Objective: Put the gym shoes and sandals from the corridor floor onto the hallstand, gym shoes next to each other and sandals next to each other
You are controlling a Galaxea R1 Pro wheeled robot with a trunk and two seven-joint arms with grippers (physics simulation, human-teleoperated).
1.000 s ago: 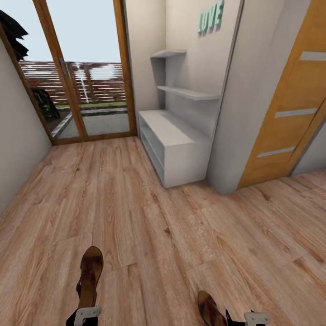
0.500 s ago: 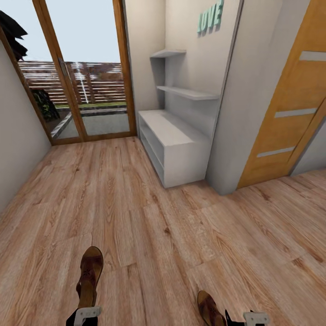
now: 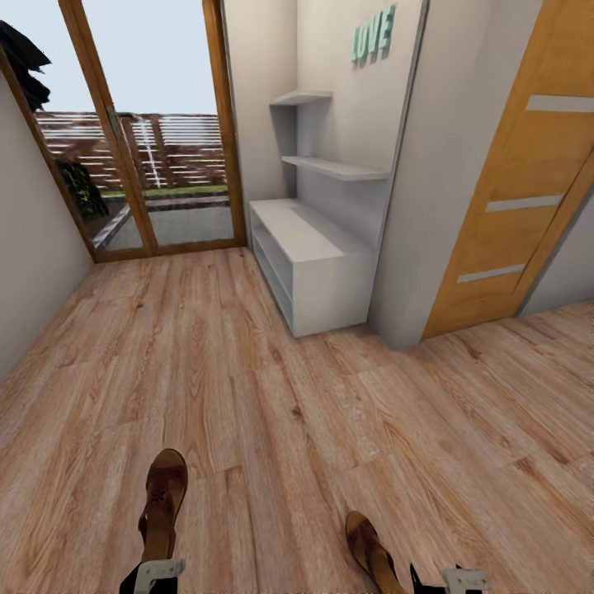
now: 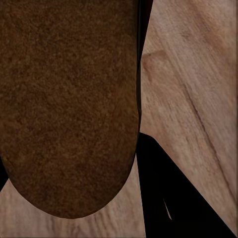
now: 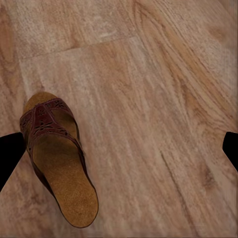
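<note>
One sandal (image 3: pixel 163 503) is seen in the head view directly ahead of the left gripper (image 3: pixel 153 575), its heel end running into the gripper's white bracket; contact appears made, and the sandal seems held up off the floor (image 3: pixel 272 412). In the left wrist view the sandal's dark brown sole (image 4: pixel 69 104) lies close along the fingers, with a black finger (image 4: pixel 183 203) beside it. The left fingers seem closed on this sandal, though the grip point itself is not clearly shown.

The second sandal (image 3: pixel 369 549) is seen just ahead of and beside the right gripper (image 3: pixel 450 582), toward the robot's left of it. In the right wrist view this sandal (image 5: pixel 57 156) lies flat on the wood planks (image 5: pixel 148 99), tan footbed up, patterned brown strap across the toe end. It sits just next to one dark fingertip (image 5: pixel 10 156), not between the two; the other fingertip (image 5: pixel 232 146) is well apart at the far edge. The right fingers are spread wide with nothing held.

The shoe rack (image 3: pixel 309 260) is well ahead of both grippers against the wall: a pale grey low bench with open shelf levels, a tall back panel and two floating shelves (image 3: pixel 334 167). Teal letters (image 3: pixel 373 35) are fixed above. A glass door (image 3: pixel 153 132) with a wood frame is beyond the rack, and an orange-brown door (image 3: pixel 516 190) is at the rack's other side.
</note>
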